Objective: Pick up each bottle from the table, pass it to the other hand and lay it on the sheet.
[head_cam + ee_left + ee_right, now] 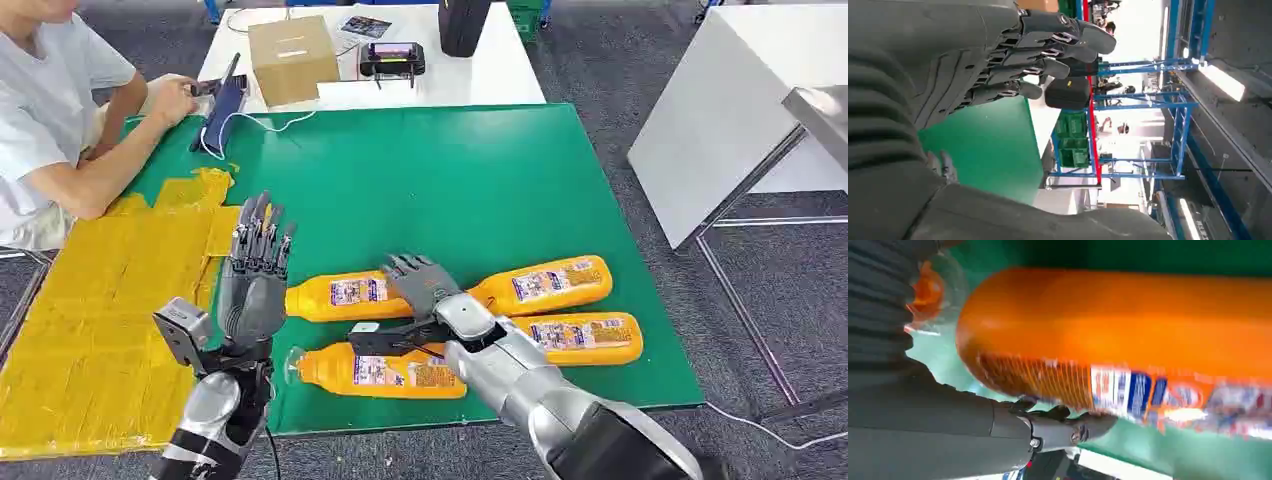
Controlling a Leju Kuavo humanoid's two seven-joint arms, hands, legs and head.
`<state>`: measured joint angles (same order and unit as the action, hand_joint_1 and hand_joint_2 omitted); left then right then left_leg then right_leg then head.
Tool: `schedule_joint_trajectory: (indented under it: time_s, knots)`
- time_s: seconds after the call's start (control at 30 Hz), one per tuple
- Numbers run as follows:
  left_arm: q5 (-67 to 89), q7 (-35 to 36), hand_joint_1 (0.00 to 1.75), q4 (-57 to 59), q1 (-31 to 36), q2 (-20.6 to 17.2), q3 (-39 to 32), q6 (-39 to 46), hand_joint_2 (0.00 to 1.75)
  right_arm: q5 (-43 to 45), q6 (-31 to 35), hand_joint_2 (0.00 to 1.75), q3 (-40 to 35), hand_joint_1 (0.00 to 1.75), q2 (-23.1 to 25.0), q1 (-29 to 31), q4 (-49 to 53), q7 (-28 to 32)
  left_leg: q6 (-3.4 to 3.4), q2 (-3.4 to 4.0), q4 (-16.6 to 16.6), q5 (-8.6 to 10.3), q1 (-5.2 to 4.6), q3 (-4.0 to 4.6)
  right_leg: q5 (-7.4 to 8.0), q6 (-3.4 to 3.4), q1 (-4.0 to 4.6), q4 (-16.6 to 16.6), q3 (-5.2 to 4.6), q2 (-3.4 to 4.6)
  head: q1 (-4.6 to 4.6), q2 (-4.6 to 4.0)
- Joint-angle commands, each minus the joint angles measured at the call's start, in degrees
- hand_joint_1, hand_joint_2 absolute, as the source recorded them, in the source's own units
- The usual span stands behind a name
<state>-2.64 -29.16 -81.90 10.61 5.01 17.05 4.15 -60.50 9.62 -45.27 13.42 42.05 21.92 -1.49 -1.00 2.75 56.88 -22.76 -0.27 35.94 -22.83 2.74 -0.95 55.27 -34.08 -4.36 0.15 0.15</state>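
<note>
R hand (420, 283) spread, nothing grasped, poised over bottle (345, 296) on green mat (450, 180) for pickup. L hand (253, 275) raised, fingers apart, empty, presumably to receive near yellow sheet (100, 300).

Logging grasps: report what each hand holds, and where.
Left hand holds nothing, fingers apart. Right hand is against a bottle, near its base end; whether it grips cannot be told.

Bottle labels (358, 291) too blurred for reading
</note>
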Motion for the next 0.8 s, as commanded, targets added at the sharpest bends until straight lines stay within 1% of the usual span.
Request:
schedule_joint_trajectory:
  time_s: [0.03, 0.13, 0.17, 0.23, 0.27, 0.3, 0.33, 0.37, 0.43, 0.47, 0.5, 0.53, 0.57, 0.63, 0.67, 0.73, 0.77, 0.8]
  knots:
    - [-0.3, 0.0, 0.00, 2.3, 2.0, 0.0, 1.4, 0.1, 1.75, 0.0, -1.0, 1.75, -2.6, 0.00, -0.2, 2.3, -5.0, -0.2, 0.06, -0.23, 0.0, -0.05, 0.07, -0.15, -0.08, -0.08, 0.01, 0.0, 0.19, 0.15, 0.00, 0.00]
    - [0.9, -0.8, 0.00, 1.2, 1.6, 0.0, 2.4, 1.3, 1.75, -0.5, -2.5, 1.75, -2.5, 0.00, -0.6, 2.1, -5.4, -0.8, 0.09, -0.33, 0.1, -0.13, 0.11, -0.26, -0.17, -0.13, 0.02, 0.0, 0.33, 0.23, 0.00, 0.00]
    - [1.0, -0.9, 0.00, 0.5, 1.5, -0.1, 2.9, 1.3, 1.75, -0.7, -2.9, 1.75, -2.6, 0.00, -0.7, 2.0, -5.6, -1.1, 0.05, -0.22, 0.0, -0.04, 0.06, -0.12, -0.07, -0.07, 0.02, 0.0, 0.17, 0.11, 0.00, 0.00]
    - [1.0, -0.8, 0.00, 0.2, 1.5, -0.1, 3.2, 1.3, 1.75, -0.8, -3.3, 1.75, -2.7, 0.00, -0.8, 1.9, -5.9, -1.3, 0.09, -0.36, 0.0, -0.14, 0.11, -0.32, -0.18, -0.12, 0.02, 0.0, 0.41, 0.23, 0.00, 0.00]
    - [1.0, -0.8, 0.00, 0.1, 1.6, -0.2, 3.5, 1.3, 1.75, -1.2, -3.9, 1.75, -2.8, 0.28, -0.9, 1.9, -6.2, -1.8, 0.07, -0.30, 0.0, -0.09, 0.09, -0.20, -0.13, -0.09, 0.02, 0.0, 0.28, 0.16, -0.02, 0.00]
    - [1.0, -0.9, 0.00, 0.1, 1.7, -0.2, 3.6, 1.4, 1.75, -1.4, -3.9, 1.75, -2.9, 0.58, -0.9, 1.8, -6.2, -2.1, 0.09, -0.36, 0.0, -0.16, 0.12, -0.33, -0.19, -0.13, 0.02, 0.0, 0.41, 0.25, 0.00, 0.00]
    - [1.0, -0.9, 0.00, 0.1, 1.7, -0.2, 3.6, 1.4, 1.75, -1.4, -3.9, 1.75, -2.9, 0.96, -1.0, 1.8, -6.3, -2.1, 0.05, -0.24, 0.0, -0.05, 0.06, -0.15, -0.08, -0.07, 0.00, 0.0, 0.21, 0.11, 0.00, 0.00]
    - [1.0, -0.9, 0.00, 0.5, 1.9, -0.3, 3.7, 1.4, 1.75, -1.6, -3.9, 1.75, -2.8, 1.33, -1.0, 1.7, -6.4, -2.5, 0.07, -0.30, 0.0, -0.12, 0.10, -0.25, -0.14, -0.10, 0.02, 0.0, 0.32, 0.21, -0.02, 0.00]
    - [0.9, -0.9, 0.00, 0.9, 2.0, -0.3, 3.7, 1.4, 1.75, -1.9, -3.5, 1.75, -2.7, 1.43, -1.2, 1.7, -6.3, -2.8, 0.06, -0.31, 0.0, -0.06, 0.08, -0.22, -0.10, -0.09, 0.01, 0.0, 0.28, 0.13, -0.02, 0.00]
    - [0.9, -0.9, 0.00, 0.9, 2.0, -0.3, 3.6, 1.4, 1.75, -2.0, -3.2, 1.75, -2.6, 1.54, -1.3, 1.6, -6.3, -2.9, 0.05, -0.25, 0.0, -0.02, 0.05, -0.14, -0.07, -0.07, 0.00, 0.0, 0.20, 0.07, 0.00, 0.00]
    - [0.9, -0.9, 0.00, 0.9, 2.0, -0.3, 3.6, 1.4, 1.75, -2.1, -2.9, 1.75, -2.5, 1.59, -1.3, 1.6, -6.3, -2.9, 0.08, -0.33, 0.0, -0.07, 0.10, -0.24, -0.12, -0.11, 0.02, 0.0, 0.32, 0.14, 0.00, 0.00]
    - [0.9, -0.9, 0.00, 0.8, 2.0, -0.3, 3.6, 1.4, 1.75, -2.0, -1.8, 1.75, -2.1, 1.59, -1.5, 1.4, -5.9, -2.8, 0.07, -0.32, 0.0, -0.05, 0.07, -0.23, -0.10, -0.09, 0.00, 0.0, 0.30, 0.11, -0.02, 0.00]
    - [1.0, -0.9, 0.00, 0.7, 1.9, -0.3, 3.6, 1.4, 1.75, -2.2, -1.1, 1.75, -2.0, 1.66, -1.6, 1.3, -5.9, -3.0, 0.09, -0.38, 0.0, -0.11, 0.12, -0.30, -0.15, -0.13, 0.02, 0.0, 0.39, 0.21, 0.02, 0.00]
    - [1.0, -0.9, 0.00, 0.6, 1.8, -0.3, 3.7, 1.4, 1.75, -2.2, -1.0, 1.75, -2.0, 1.69, -1.7, 1.2, -5.9, -2.9, 0.05, -0.26, 0.0, -0.03, 0.07, -0.17, -0.07, -0.08, 0.01, -0.1, 0.23, 0.10, 0.00, 0.00]
    - [1.0, -0.8, 0.00, 0.0, 1.6, -0.4, 3.8, 1.4, 1.75, -2.7, 0.3, 1.75, -2.2, 1.73, -1.9, 1.0, -5.8, -3.2, 0.08, -0.34, 0.0, -0.10, 0.12, -0.28, -0.13, -0.12, 0.03, 0.0, 0.37, 0.19, -0.02, 0.00]
    - [1.0, -0.8, 0.00, -0.5, 1.4, -0.4, 3.9, 1.4, 1.75, -2.9, 2.2, 1.75, -1.9, 1.75, -2.2, 0.6, -5.4, -3.3, 0.04, -0.23, 0.0, -0.02, 0.05, -0.14, -0.06, -0.06, 0.00, -0.1, 0.19, 0.06, 0.00, 0.00]
    - [1.0, -0.8, 0.00, -1.2, 0.9, -0.5, 3.9, 1.4, 1.75, -1.8, 6.5, 1.75, 0.0, 1.73, -2.5, -0.3, -4.9, -2.8, 0.07, -0.35, 0.0, -0.08, 0.11, -0.26, -0.13, -0.10, 0.03, -0.1, 0.35, 0.13, 0.00, 0.00]
    - [1.0, -0.8, 0.00, -1.6, 0.6, -0.6, 3.8, 1.5, 1.75, -0.6, 9.5, 1.75, 1.8, 1.75, -2.7, -1.0, -4.4, -2.2, 0.04, -0.25, 0.0, -0.03, 0.07, -0.17, -0.07, -0.06, 0.01, -0.1, 0.24, 0.07, -0.02, 0.00]
